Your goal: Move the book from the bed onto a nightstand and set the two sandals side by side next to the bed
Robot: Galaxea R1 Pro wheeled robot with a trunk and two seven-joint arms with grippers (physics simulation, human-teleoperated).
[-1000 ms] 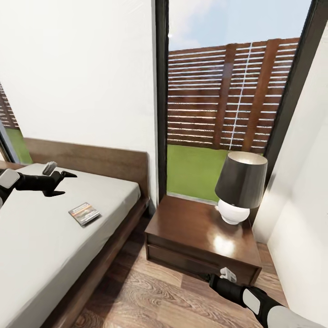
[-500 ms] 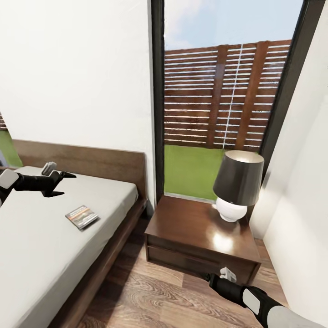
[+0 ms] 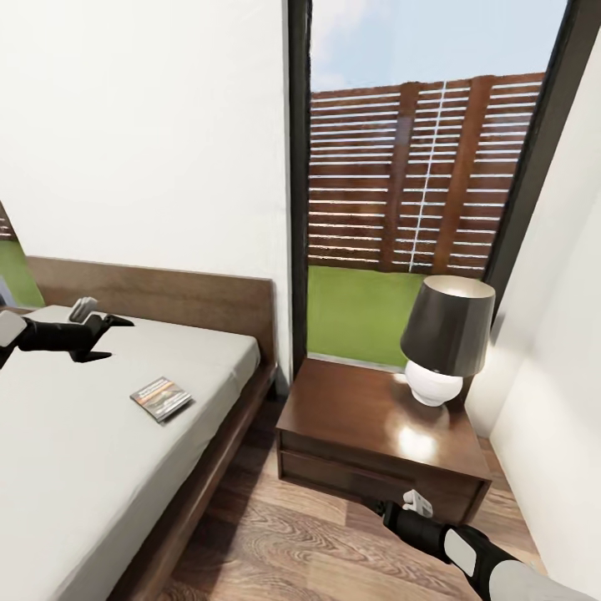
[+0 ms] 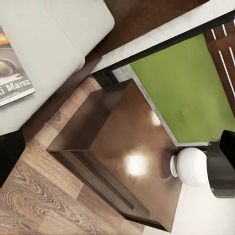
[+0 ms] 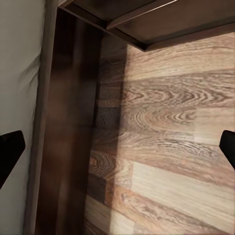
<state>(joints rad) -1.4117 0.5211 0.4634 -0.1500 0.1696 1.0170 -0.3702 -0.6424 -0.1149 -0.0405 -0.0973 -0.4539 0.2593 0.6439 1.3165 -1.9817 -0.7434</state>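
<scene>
Book: the book (image 3: pixel 161 398) lies flat on the light-grey mattress of the bed (image 3: pixel 75 467), near the edge that faces the nightstand; in the left wrist view it (image 4: pixel 12 78) shows a white title band.
Long axis of the book: skewed on the mattress, running roughly from the headboard side toward the bed's near edge, square to neither.
Left gripper: the left gripper (image 3: pixel 100 334) hovers above the mattress, on the foot-of-the-bed side of the book and apart from it; its jaws stand spread and hold nothing.
Book from the left jaws: forward of the fingertips, lower, and toward the nightstand side; the fingers point past it rather than down at it.
Right gripper: the right gripper (image 3: pixel 376 506) hangs low over the wood floor, just in front of the nightstand's drawers; in the right wrist view its dark fingertips (image 5: pixel 10 152) sit at opposite edges, so the jaws are released and empty.
Nearer arm: the left, by my reading; the right has the bed frame between it and the book.
Nightstand: the nightstand (image 3: pixel 367 417) stands just beside the bed, with a lamp (image 3: pixel 442 351) on its far corner; the half nearer the bed is bare.
Coming move: likely a drop and turn of the left wrist to bring the jaws over the book.
Sandals: not seen here.
</scene>
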